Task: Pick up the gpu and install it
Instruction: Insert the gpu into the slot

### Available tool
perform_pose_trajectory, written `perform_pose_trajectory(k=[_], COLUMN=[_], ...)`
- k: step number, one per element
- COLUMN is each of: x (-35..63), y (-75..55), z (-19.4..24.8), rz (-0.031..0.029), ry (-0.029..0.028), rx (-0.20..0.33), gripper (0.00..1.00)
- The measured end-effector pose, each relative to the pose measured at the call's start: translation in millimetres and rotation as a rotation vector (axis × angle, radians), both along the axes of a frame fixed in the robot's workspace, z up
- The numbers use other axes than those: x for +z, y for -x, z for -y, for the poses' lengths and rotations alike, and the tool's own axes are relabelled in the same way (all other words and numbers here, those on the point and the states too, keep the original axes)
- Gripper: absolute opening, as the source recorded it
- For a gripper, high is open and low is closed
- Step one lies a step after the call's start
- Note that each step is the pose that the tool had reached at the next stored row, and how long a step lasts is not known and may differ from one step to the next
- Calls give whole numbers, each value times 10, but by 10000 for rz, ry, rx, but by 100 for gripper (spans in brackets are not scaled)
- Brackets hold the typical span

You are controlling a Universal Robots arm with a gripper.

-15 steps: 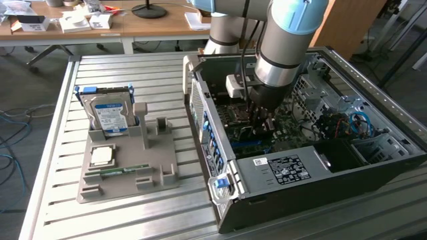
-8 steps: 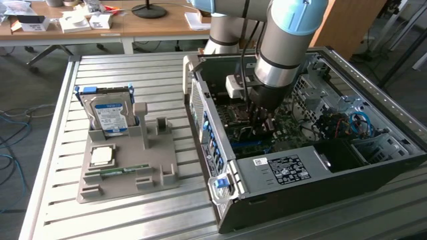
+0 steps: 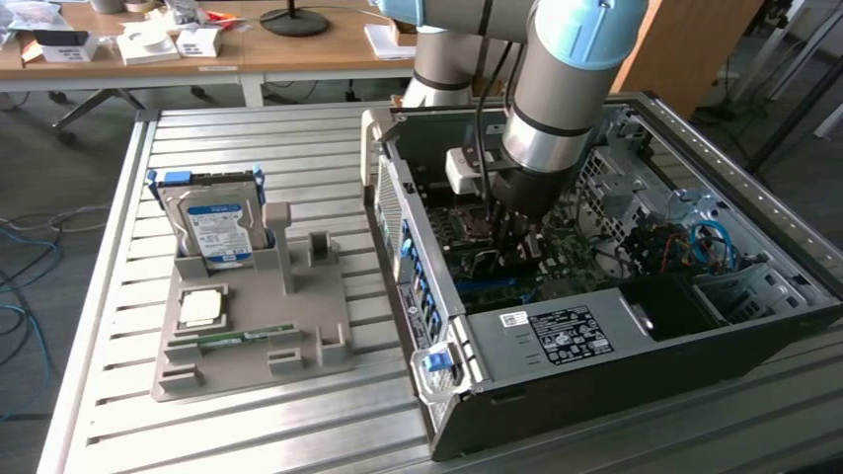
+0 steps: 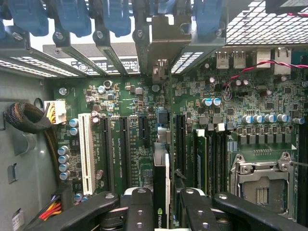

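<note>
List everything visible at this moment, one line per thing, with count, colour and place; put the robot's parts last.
computer case: one, black and silver, side open, on the slatted metal table.
motherboard: one, green, inside the case.
gpu: one, thin dark card seen edge-on, between the gripper's fingers, over the motherboard's slots.
white slot: one, on the motherboard, beside black slots.
grey holder tray: one, on the table at the exterior view's left of the case.
hard drive: one, silver with blue-white label, upright in the tray.
processor chip: one, silver, flat in the tray.
RAM stick: one, green, lying in the tray.
arm: one, grey and light blue, reaching into the case.
gripper: one, black, closed on the gpu.
</note>
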State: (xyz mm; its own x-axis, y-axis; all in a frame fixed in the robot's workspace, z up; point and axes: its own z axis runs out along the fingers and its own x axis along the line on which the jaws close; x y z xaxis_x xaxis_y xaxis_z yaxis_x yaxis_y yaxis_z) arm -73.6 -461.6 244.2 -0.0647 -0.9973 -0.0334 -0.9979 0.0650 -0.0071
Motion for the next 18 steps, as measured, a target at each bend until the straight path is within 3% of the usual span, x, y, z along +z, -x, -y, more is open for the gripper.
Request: perform_pose_trajectory(k=[18], x=[-10], y=[0], z=[1], rz=[-3], ry=[6], rx=[0], gripper=[26])
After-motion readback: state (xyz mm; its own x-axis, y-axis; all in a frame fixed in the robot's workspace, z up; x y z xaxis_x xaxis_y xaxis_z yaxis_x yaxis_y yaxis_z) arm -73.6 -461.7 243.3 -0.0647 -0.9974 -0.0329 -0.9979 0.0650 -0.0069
